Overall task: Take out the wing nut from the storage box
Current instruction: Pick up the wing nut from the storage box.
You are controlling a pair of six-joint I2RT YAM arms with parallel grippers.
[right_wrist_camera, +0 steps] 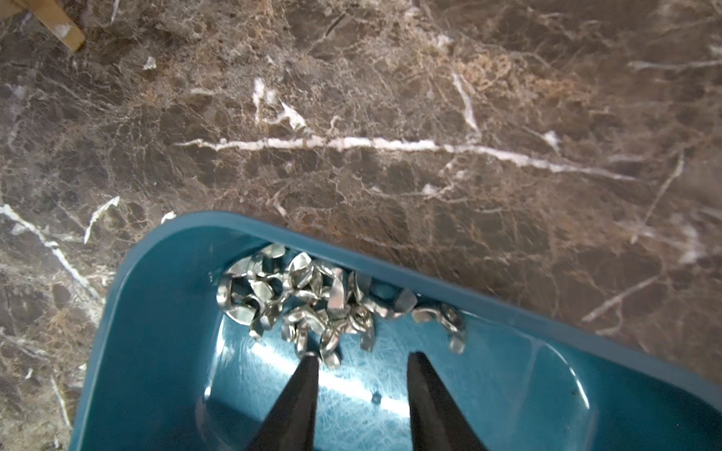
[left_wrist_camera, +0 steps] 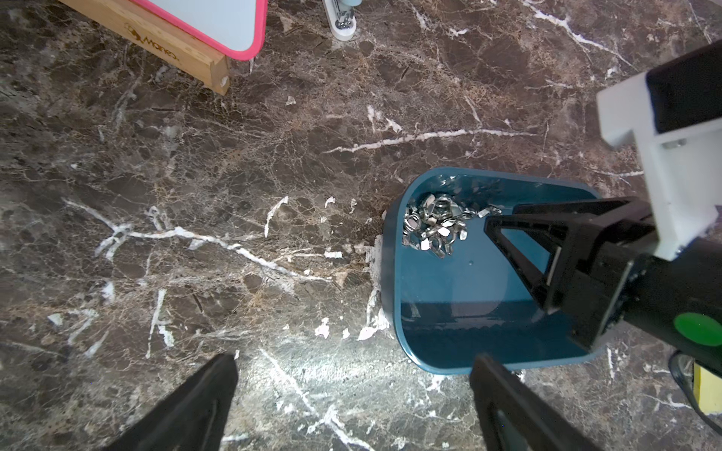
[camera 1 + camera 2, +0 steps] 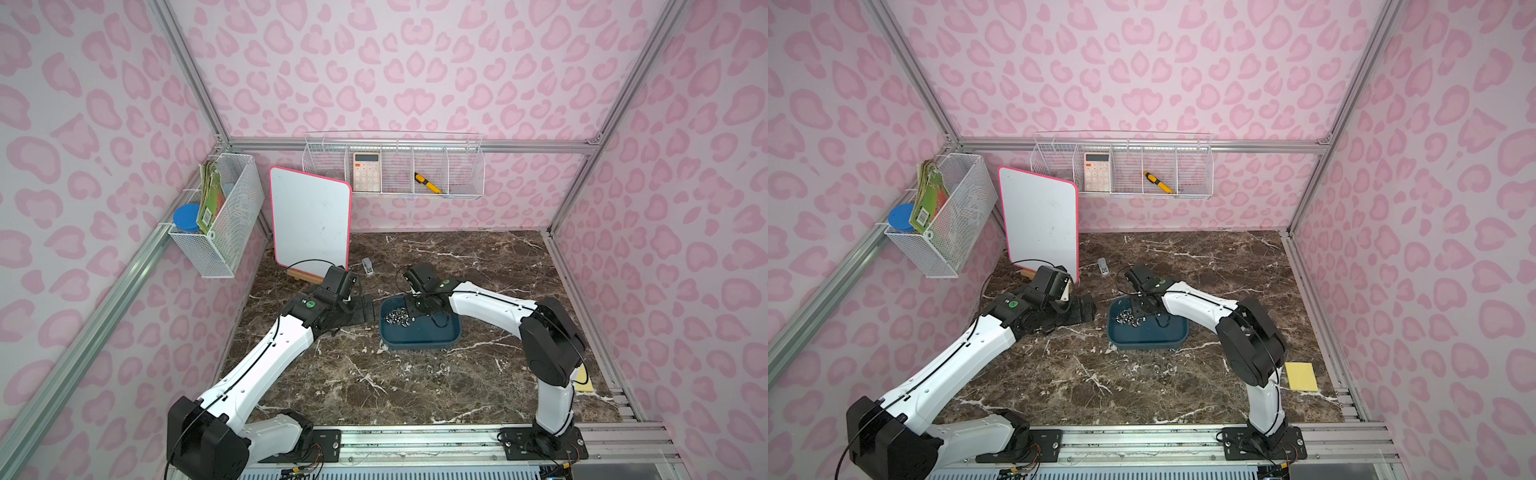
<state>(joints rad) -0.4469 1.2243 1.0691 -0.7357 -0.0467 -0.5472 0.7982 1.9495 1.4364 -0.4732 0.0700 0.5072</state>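
Right gripper [image 1: 363, 354] is down inside the storage box [image 1: 156, 312], its two black fingers partly apart. Only bare blue floor shows in the gap, so nothing is clamped between them. From where I stand, the wing nuts [image 1: 297, 296] sit in a shiny tangled heap just ahead of its tips, packed against the wall in the corner of the box farthest from that arm's base. One fingertip [image 1: 308, 371] is above the nearest nut at the edge of the heap. The other stands clear of the pile, with a single stray nut [image 1: 445, 318] lying a little beyond it along the same wall.

Off to the right gripper's left hangs the left gripper [image 2: 355, 356], outside the box and just beside its short wall. Its fingers are spread wide with nothing between them but the marble table [image 2: 195, 195]; it is well clear of the table.

Behind the right gripper, toward the robot's base and outside the box, a few small shiny pieces [image 3: 436, 368] lie on the marble, too small to make out. Well ahead of both grippers a small stapler [image 3: 366, 266] lies flat, and to its left a pink-rimmed whiteboard [image 3: 309, 220] stands tilted on a wooden stand
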